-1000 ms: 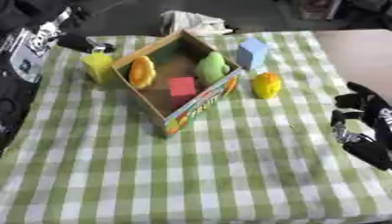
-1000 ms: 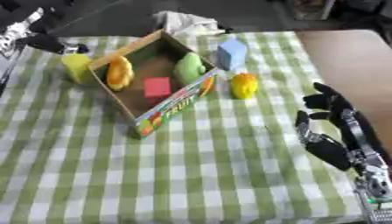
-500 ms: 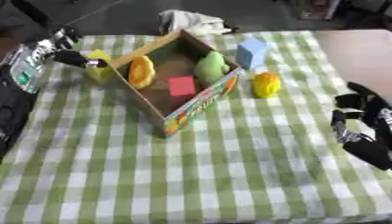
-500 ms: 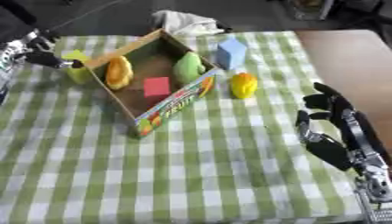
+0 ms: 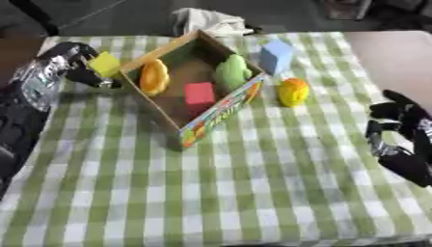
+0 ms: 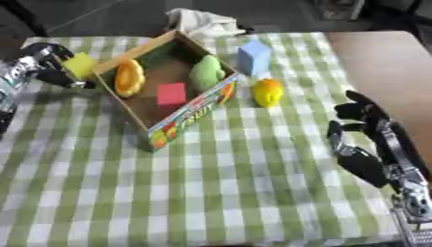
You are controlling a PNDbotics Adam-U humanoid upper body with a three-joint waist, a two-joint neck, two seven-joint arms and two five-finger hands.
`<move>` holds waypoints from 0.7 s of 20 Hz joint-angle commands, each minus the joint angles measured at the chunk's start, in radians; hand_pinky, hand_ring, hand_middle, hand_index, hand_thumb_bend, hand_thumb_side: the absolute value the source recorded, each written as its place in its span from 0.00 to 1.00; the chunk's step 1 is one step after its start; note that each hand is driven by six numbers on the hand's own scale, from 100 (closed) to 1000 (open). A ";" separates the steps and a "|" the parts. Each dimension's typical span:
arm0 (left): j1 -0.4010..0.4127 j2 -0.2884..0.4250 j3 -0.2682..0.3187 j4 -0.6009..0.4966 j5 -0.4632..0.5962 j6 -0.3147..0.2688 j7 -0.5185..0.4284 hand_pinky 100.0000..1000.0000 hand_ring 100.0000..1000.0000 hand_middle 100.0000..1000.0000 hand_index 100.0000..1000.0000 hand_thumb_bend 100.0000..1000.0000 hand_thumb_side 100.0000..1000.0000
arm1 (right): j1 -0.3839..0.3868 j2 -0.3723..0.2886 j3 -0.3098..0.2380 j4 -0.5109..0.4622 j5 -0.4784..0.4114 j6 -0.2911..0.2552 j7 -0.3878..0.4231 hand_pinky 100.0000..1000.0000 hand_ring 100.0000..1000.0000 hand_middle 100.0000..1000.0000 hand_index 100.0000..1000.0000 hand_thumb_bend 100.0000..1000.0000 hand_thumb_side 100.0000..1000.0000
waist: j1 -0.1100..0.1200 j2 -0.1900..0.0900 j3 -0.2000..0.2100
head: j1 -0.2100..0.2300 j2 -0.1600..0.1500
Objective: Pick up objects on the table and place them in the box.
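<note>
Over the last second the left hand has come in from the counter's left edge and closed around the yellow block, which now sits a little higher and nearer the box wall than it did. Its fingers curl round the block's left and lower sides, leaving the top face showing. That grip suits a short lift over the wall, since the cardboard box stands just beside it with its open side up.

Inside the box lie an orange piece, a red cube and a green piece, so the sorting looks roughly half done. Still out on the green checked cloth are a blue block just beyond the box's far corner and a yellow-orange toy near its right wall.

The right hand rests idle at the right edge, fingers relaxed and apart, holding nothing. It is probably kept clear so the left arm can swing in. The two remaining pieces lie on its side.
</note>
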 commanded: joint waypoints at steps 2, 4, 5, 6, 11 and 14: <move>-0.011 0.015 0.003 -0.004 -0.017 0.009 0.032 0.71 0.63 0.62 0.77 0.67 0.25 | -0.013 -0.006 -0.007 -0.008 -0.009 -0.002 0.001 0.69 0.77 0.72 0.96 0.02 0.19 | 0.000 -0.011 -0.002 | 0.003 0.005; -0.008 0.014 0.005 -0.003 -0.021 0.016 0.057 0.69 0.58 0.57 0.74 0.64 0.23 | -0.013 -0.006 -0.007 -0.008 -0.010 -0.002 0.001 0.69 0.77 0.72 0.96 0.01 0.20 | 0.000 -0.011 -0.002 | 0.003 0.005; -0.006 0.012 0.006 -0.002 -0.023 0.021 0.073 0.68 0.57 0.56 0.73 0.64 0.23 | -0.012 -0.005 -0.007 -0.007 -0.010 -0.002 0.001 0.69 0.77 0.72 0.96 0.01 0.20 | 0.001 -0.011 -0.002 | 0.003 0.005; -0.005 0.011 0.006 -0.001 -0.023 0.027 0.089 0.67 0.56 0.54 0.71 0.63 0.22 | -0.013 -0.005 -0.007 -0.006 -0.010 -0.002 0.001 0.69 0.77 0.72 0.96 0.01 0.20 | 0.001 -0.011 -0.003 | 0.003 0.005; 0.004 -0.001 0.005 0.008 -0.018 0.045 0.162 0.62 0.48 0.45 0.63 0.54 0.12 | -0.013 -0.004 -0.007 -0.004 -0.011 -0.004 0.002 0.69 0.77 0.72 0.96 0.01 0.20 | 0.001 -0.010 -0.004 | 0.003 0.005; 0.009 -0.007 0.003 0.006 -0.006 0.045 0.203 0.56 0.42 0.39 0.57 0.44 0.03 | -0.012 -0.003 -0.007 -0.003 -0.011 -0.004 0.002 0.69 0.77 0.72 0.96 0.01 0.20 | 0.001 -0.010 -0.005 | 0.003 0.005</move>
